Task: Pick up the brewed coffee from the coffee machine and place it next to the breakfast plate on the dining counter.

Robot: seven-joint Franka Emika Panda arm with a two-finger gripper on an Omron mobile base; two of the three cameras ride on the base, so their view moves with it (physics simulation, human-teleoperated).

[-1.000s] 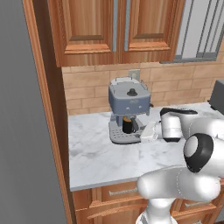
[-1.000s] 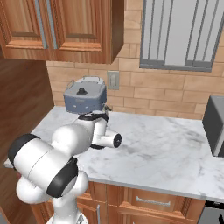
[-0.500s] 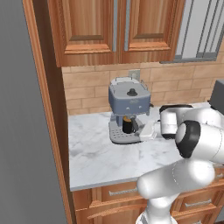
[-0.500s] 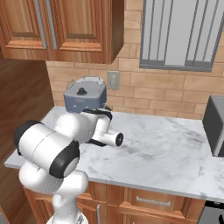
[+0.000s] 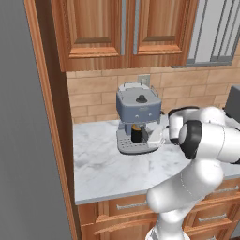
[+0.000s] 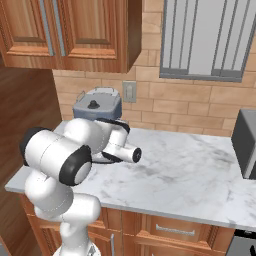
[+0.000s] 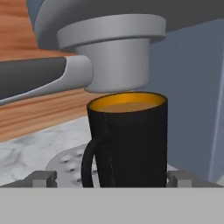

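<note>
gripper (image 7: 107, 177) spread, one fingertip (image 7: 43, 176) each side of the mug, not seen touching | brewed coffee (image 7: 127, 139) upright on drip tray under spout, handle toward camera | coffee machine (image 5: 137, 117) on marble worktop (image 5: 108, 168)

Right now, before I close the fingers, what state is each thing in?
brewed coffee: full, upright on the drip tray, under the spout, not gripped.
coffee machine: on the worktop, mug in place.
gripper: open, fingertips either side of the mug.
cabinet doors: shut.
drawers: shut.
</note>
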